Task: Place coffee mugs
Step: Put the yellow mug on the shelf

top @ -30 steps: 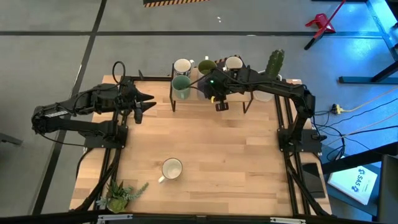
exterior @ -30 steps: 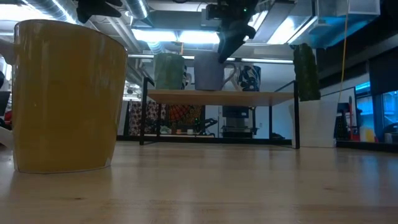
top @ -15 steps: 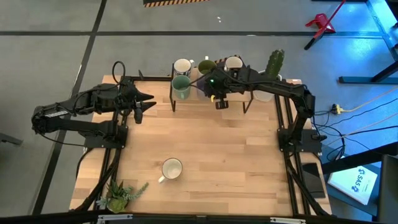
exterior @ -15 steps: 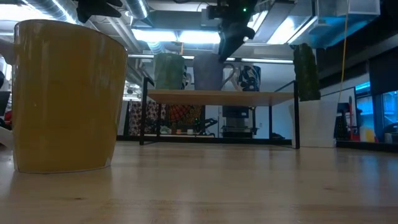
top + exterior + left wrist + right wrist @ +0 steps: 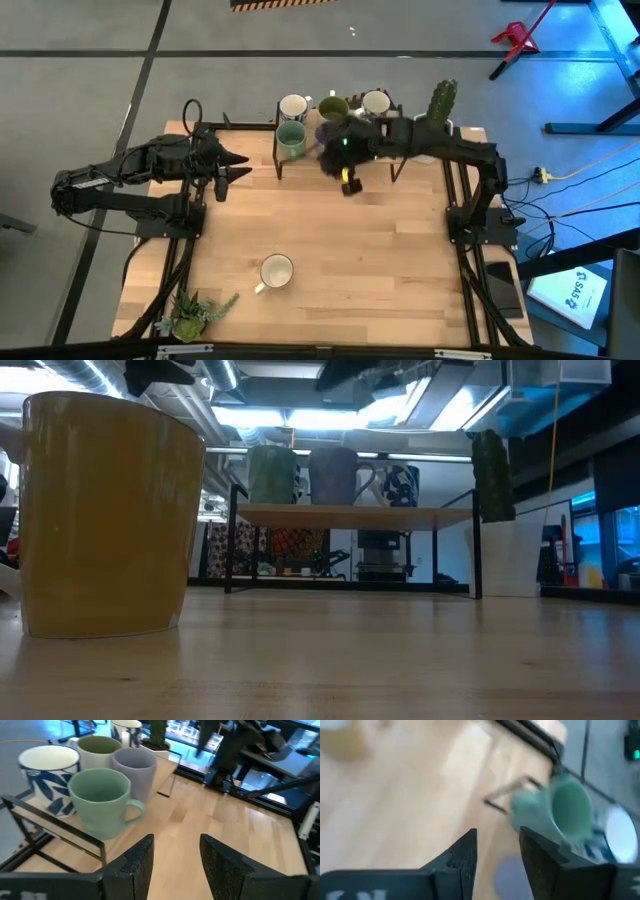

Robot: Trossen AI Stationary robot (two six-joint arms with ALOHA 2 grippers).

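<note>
Five mugs stand on their bases on a low raised shelf [image 5: 350, 512] at the table's far edge: teal green mug [image 5: 291, 136], lavender mug [image 5: 134, 767], olive mug [image 5: 333, 105], and two white-and-blue mugs [image 5: 293, 105] [image 5: 375, 100]. The pale yellow mug [image 5: 276, 271] stands alone on the table near its near edge, handle toward the near left. My right gripper [image 5: 348, 183] is open and empty, hovering just in front of the shelf, blurred by motion. My left gripper [image 5: 232, 165] waits open to the left of the shelf, pointing at it.
A tall cactus in a white pot [image 5: 440, 105] stands at the far right, beside the shelf. A small leafy plant [image 5: 190, 315] sits at the near left corner. Bare wood [image 5: 380, 260] spans the table's middle and right between shelf and yellow mug.
My right gripper has drawn up and back from the lavender mug on the shelf, moving toward the table's near edge and a little left, turning as it goes. In the low view it has risen almost out of sight. The lavender mug stays upright on the shelf.
</note>
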